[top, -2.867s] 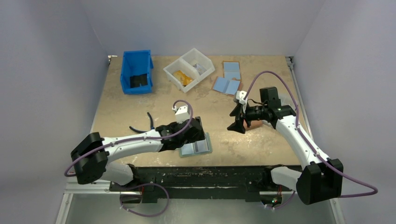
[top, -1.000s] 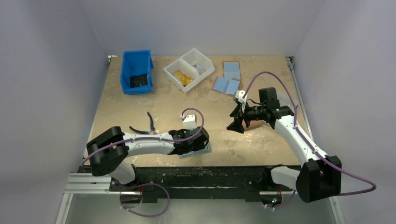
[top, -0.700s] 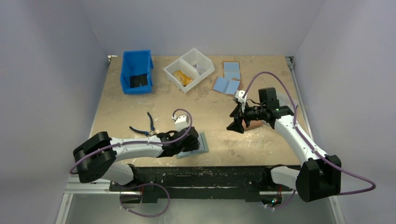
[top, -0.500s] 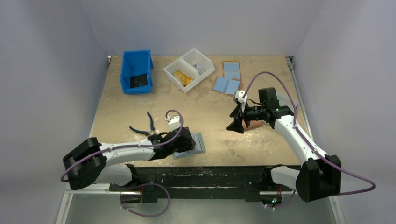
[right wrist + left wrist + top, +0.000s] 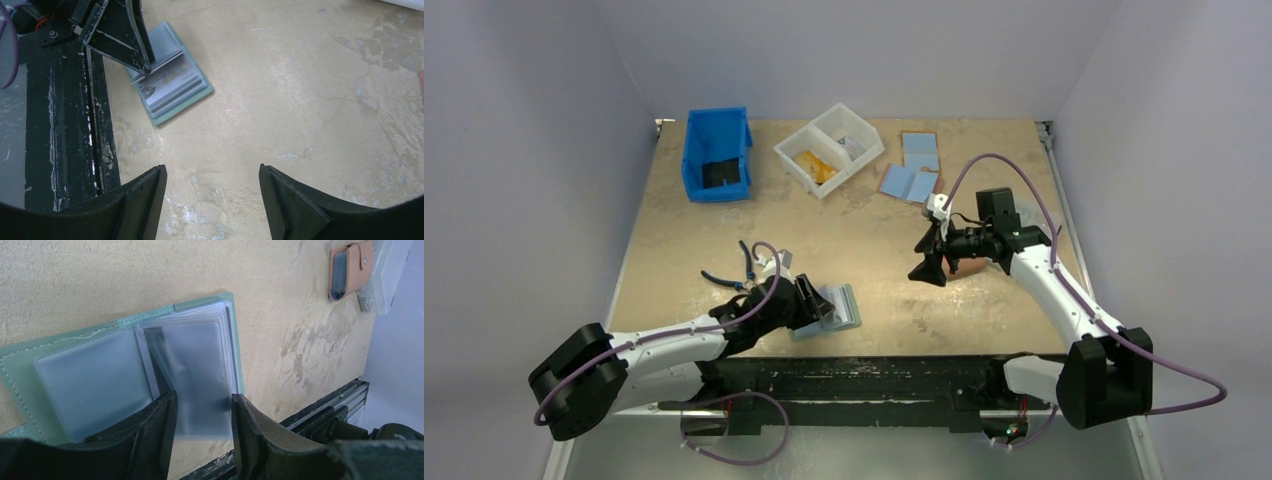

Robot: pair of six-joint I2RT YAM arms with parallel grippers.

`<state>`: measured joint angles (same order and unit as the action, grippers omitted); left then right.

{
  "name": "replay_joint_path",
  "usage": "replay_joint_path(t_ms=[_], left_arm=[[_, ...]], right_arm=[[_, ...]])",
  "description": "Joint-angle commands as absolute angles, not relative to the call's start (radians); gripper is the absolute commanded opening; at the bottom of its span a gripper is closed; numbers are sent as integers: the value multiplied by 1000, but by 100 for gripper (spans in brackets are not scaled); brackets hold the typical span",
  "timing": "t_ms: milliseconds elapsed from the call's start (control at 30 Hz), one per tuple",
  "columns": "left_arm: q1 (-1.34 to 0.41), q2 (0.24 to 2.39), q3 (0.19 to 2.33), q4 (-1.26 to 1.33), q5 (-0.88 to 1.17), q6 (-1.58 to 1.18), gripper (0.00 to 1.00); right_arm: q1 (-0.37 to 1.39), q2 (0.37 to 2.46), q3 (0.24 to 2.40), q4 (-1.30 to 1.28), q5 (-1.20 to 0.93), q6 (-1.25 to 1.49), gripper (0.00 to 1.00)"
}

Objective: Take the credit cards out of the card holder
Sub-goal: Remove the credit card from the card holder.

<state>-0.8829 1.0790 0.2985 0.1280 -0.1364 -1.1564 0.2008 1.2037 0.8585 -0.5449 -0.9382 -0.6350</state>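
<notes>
The left gripper (image 5: 202, 405) reached low over the table (image 5: 724, 230) to the card holder (image 5: 100, 375), which lay open and flat near the front edge, left of centre. Its two fingers (image 5: 160, 435) stood partway apart and straddled one clear plastic sleeve, one finger against each side edge, pinching it across its width. The rest of the teal holder spread away beyond the fingertips. The credit cards (image 5: 172, 80) sat inside the sleeves, one showing tan print in the right wrist view. The right gripper (image 5: 211, 172) hung above bare tabletop well to the right of the holder, its fingers spread wide with nothing between them. A salmon-pink wallet (image 5: 350, 267) lay apart from the holder, farther along the table.
</notes>
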Motion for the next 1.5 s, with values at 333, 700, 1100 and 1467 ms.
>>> replay_joint_path(t_ms=[333,700,1100,1467], left_arm=[[-838,995,251,136,-88,-1141,48],[-827,983,239,110,-96,-1126,45],[-825,907,317,-151,-219,-1102,38],[-827,865,362,-264,-257,-1096,39]], right_arm=[[231,1224,853,-531,-965,-634,75],[274,1251,853,-528,-958,-634,75],[312,1278,857,-525,-940,-635,75],[322,1286,861,-528,-933,-636,75]])
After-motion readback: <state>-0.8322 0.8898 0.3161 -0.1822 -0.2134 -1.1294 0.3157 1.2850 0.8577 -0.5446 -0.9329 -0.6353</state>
